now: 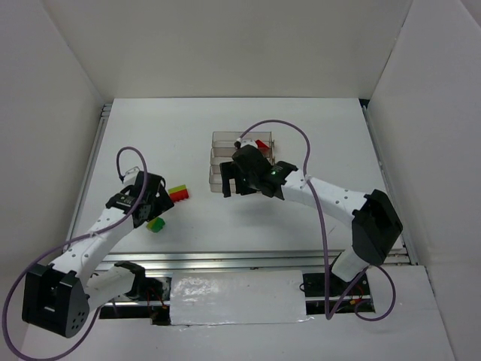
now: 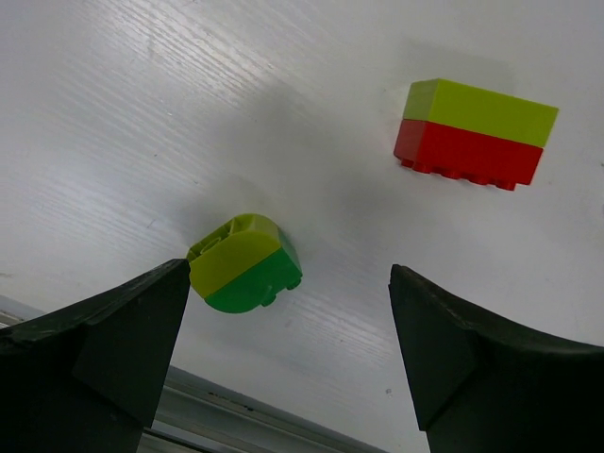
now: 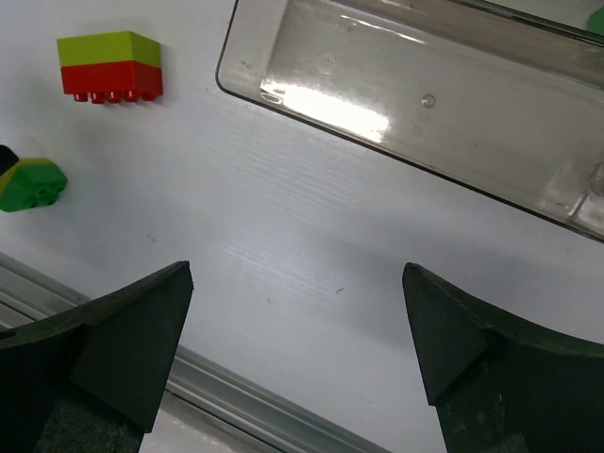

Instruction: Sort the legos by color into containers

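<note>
A yellow-green-on-red lego stack (image 1: 179, 193) (image 2: 475, 134) (image 3: 110, 64) lies left of the containers (image 1: 224, 147). A rounded yellow-green-and-green stack (image 1: 156, 224) (image 2: 245, 262) (image 3: 33, 182) lies nearer the front. A red lego (image 1: 261, 144) sits in the farthest clear bin. My left gripper (image 1: 162, 206) (image 2: 288, 349) hovers open between the two stacks, the green one just off its left finger. My right gripper (image 1: 235, 188) (image 3: 297, 340) stands open and holds nothing, over bare table at the near edge of the nearest bin (image 3: 425, 104).
White walls enclose the table on three sides. A metal rail (image 1: 255, 259) (image 3: 236, 396) runs along the table's front edge, some way in front of both grippers. A speck of green (image 3: 596, 21) shows in a bin at the right wrist view's top corner.
</note>
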Robot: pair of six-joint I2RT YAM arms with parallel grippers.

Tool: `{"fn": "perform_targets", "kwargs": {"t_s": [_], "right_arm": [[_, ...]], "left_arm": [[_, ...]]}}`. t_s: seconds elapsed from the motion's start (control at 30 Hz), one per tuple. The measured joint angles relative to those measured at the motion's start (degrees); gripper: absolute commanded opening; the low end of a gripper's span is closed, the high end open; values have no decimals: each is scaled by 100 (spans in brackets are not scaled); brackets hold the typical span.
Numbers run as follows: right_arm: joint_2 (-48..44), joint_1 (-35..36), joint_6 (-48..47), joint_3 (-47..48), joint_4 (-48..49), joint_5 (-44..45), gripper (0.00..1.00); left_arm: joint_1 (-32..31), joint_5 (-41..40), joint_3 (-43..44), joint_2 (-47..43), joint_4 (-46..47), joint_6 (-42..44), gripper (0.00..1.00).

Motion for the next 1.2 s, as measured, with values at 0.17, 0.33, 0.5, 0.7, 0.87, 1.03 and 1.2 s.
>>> {"fn": "perform_targets", "kwargs": {"t_s": [0.17,0.33,0.5,0.7,0.87,1.03,1.2], "right_arm": [[-17,68,103,-76,264,-105,99],[-131,122,146,-267,361,-131,100],[-313,122,151,-380,369,-131,100],[-592,122,179,-466,483,-138,100],[-656,122,190,-525,533,-133,99],[-656,125,190,-546,538,-153,100],[-656,153,192,-546,540,-162,100]], "left_arm": [[201,-26,-50,282,149,-24,100],[518,278,-304,284,470,155,99],[608,446,-358,321,579,258,99],[616,625,-507,560,678,254,98],[619,719,-713,514,671,234,94],[619,868,-876,323,732,227,88],[619,874,-916,337,789,219,67]]}}
